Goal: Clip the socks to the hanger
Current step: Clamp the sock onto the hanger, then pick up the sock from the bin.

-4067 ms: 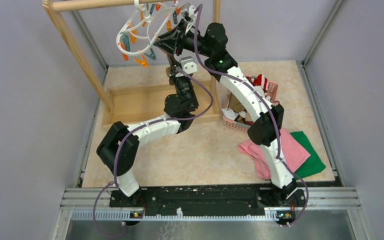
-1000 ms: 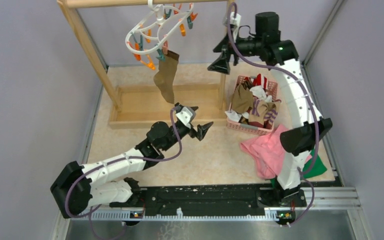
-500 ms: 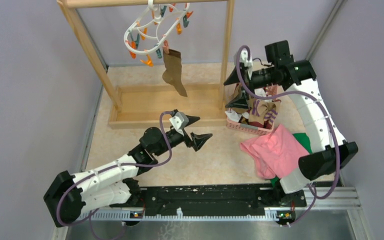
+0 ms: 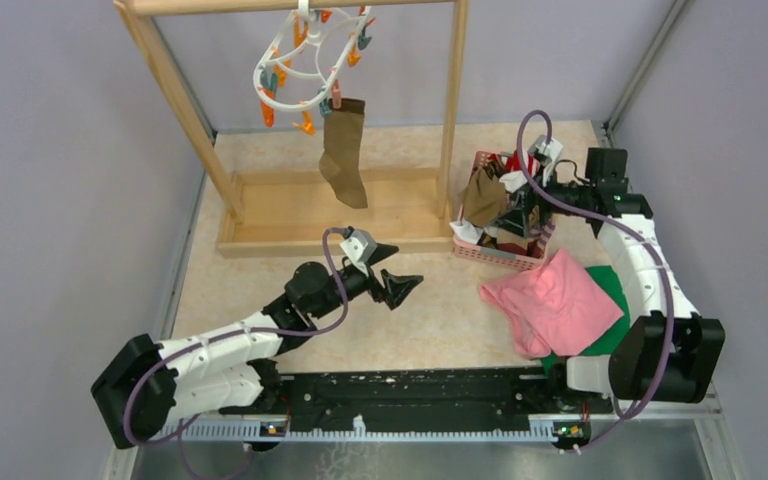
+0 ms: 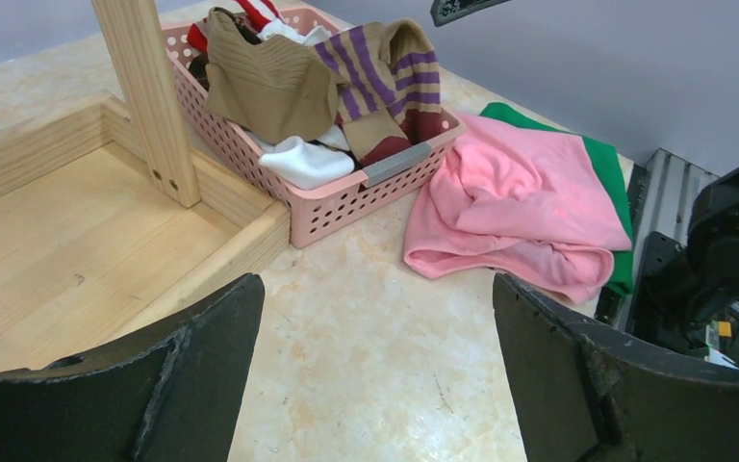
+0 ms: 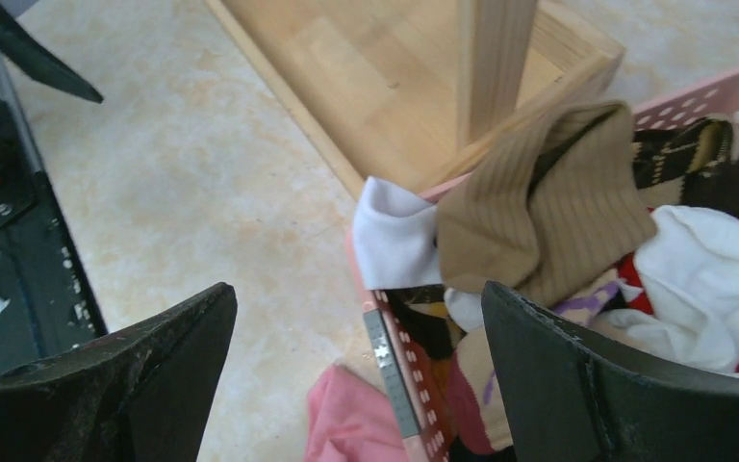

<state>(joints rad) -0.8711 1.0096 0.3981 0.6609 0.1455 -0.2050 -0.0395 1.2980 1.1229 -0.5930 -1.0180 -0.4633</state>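
right gripper (image 6: 357,289) gapes empty above the socks (image 6: 548,217) in the pink basket (image 5: 346,207); left gripper (image 5: 376,279) also open.

hanger (image 4: 305,62): 1, upper centre | sock (image 4: 343,150) clipped to it: 1 | basket (image 4: 500,258): 1, right of centre | socks (image 4: 485,195) heaped inside: several, tangled, exact count unclear | pink cloth (image 4: 550,305): 1, lower right | green cloth (image 4: 615,330): 1 | wooden rack (image 4: 175,100): 1
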